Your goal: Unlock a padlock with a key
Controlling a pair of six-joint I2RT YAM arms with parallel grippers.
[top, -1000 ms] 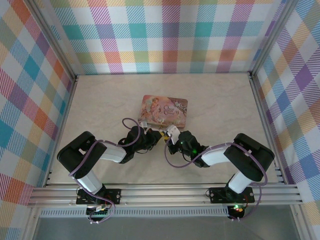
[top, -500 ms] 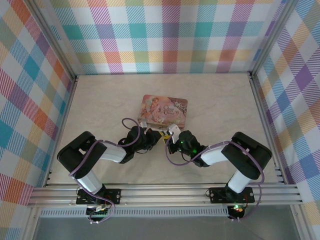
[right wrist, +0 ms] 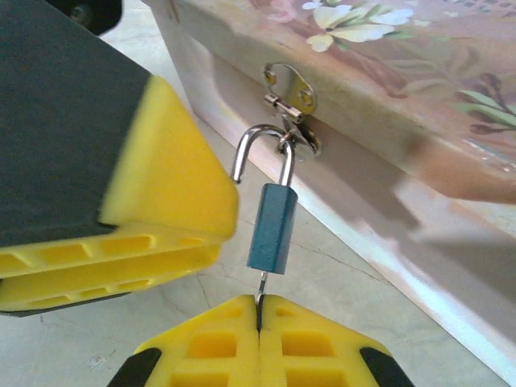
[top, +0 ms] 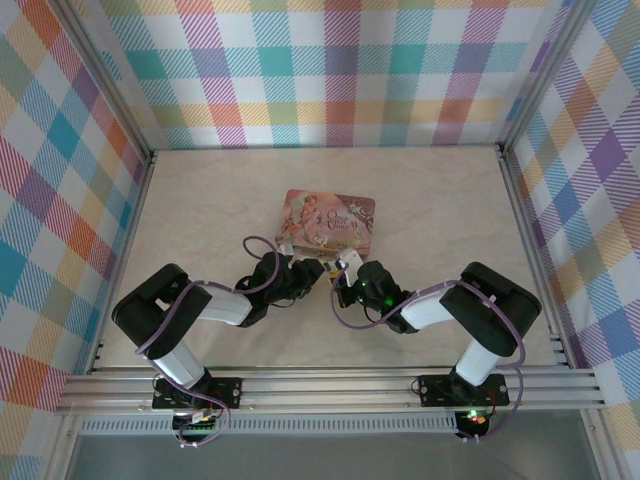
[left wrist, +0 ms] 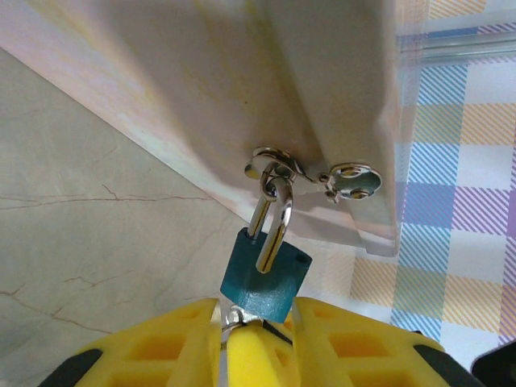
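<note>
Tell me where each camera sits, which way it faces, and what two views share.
Top external: overhead, behind the bases, looking down at the table; left arm, right arm show.
Left wrist: low, facing the padlock on the pink tin; left gripper below.
Right wrist: low, facing the padlock's narrow side; right gripper shut on the key.
Both wrist views share padlock and tin.

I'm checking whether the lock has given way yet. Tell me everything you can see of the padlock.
The padlock is tiny: a blue, metal-looking body and a thin silvery shackle. It hooks through the clasp on the pink tin's front wall. One shackle leg stands free of the body, so it looks open. A key enters its underside, pinched by the shut right gripper. A finger of the left gripper stands beside it, apart.
</note>
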